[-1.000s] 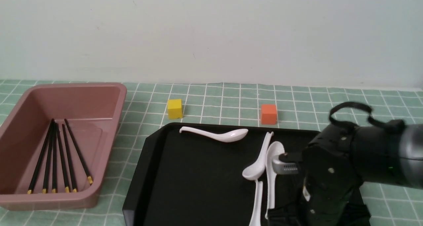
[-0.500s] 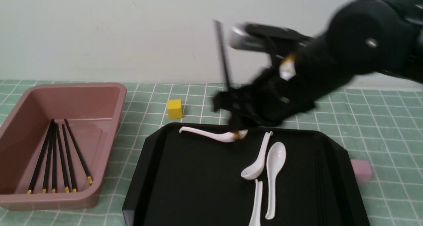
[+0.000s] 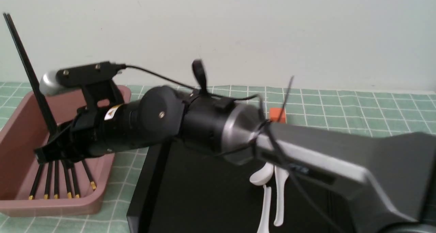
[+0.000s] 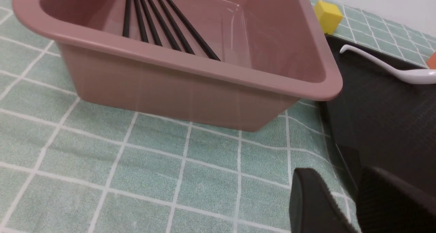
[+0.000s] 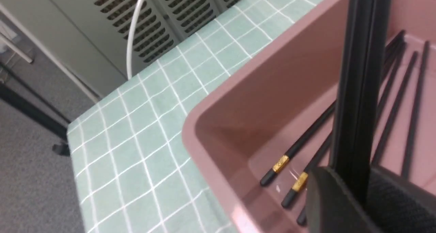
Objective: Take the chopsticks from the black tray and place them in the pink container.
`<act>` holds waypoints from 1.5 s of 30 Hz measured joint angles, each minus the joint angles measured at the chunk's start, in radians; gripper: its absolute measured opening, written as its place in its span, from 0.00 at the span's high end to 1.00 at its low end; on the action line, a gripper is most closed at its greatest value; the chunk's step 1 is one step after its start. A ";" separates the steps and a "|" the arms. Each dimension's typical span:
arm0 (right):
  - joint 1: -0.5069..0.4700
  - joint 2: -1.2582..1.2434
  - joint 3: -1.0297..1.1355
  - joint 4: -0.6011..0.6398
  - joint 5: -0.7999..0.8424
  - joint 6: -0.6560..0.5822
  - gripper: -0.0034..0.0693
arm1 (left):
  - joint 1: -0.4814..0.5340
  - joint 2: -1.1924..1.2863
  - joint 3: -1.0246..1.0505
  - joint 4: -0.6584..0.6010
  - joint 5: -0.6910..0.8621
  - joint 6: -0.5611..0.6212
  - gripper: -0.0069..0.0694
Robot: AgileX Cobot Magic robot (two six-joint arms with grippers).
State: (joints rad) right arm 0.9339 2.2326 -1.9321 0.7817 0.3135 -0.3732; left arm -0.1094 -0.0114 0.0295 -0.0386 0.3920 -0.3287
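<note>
My right gripper is shut on two chopsticks, which stand steeply upright over the pink container, their lower ends hidden behind the fingers. Several more chopsticks lie flat on the container's floor. The right arm stretches across the black tray, where chopsticks still lie at the right side. My left gripper hangs low over the cloth by the tray's near corner, fingers almost together with nothing between them; it is absent from the front view.
White spoons lie in the tray. An orange cube and a yellow cube sit on the green checked cloth behind the tray. The table's left edge runs just beyond the container, with a vented cabinet past it.
My right arm rose from the tray's right side with the chopsticks, swung left across the tray, and now holds them over the pink container. The spoons stayed in place.
</note>
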 joint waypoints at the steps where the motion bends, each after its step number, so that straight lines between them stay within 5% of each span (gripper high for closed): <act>1: 0.000 0.023 -0.011 0.003 -0.005 -0.002 0.72 | 0.000 0.000 0.000 0.000 0.000 0.000 0.62; 9: -0.002 0.080 -0.031 -0.019 0.009 -0.006 0.54 | 0.000 0.000 0.000 0.000 0.000 0.000 0.61; 13: -0.015 0.022 -0.032 -0.148 0.189 -0.008 0.53 | 0.000 0.000 0.000 0.000 0.000 0.000 0.61; 25: -0.146 -0.429 -0.041 -0.491 0.899 0.119 0.87 | 0.000 0.000 0.000 0.000 0.000 0.000 0.60; 29: -0.194 -0.599 -0.001 -0.609 0.934 0.221 0.95 | 0.000 0.000 0.000 0.000 0.000 0.000 0.60; 36: -0.208 -0.892 0.205 -0.750 0.946 0.314 0.96 | 0.000 0.000 0.000 0.000 0.000 0.000 0.60; 45: -0.208 -1.413 0.809 -0.814 0.887 0.418 0.95 | 0.000 0.000 0.000 0.000 0.000 0.000 0.60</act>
State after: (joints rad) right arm 0.7258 0.8199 -1.1230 -0.0323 1.2009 0.0452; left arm -0.1094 -0.0114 0.0295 -0.0386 0.3920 -0.3287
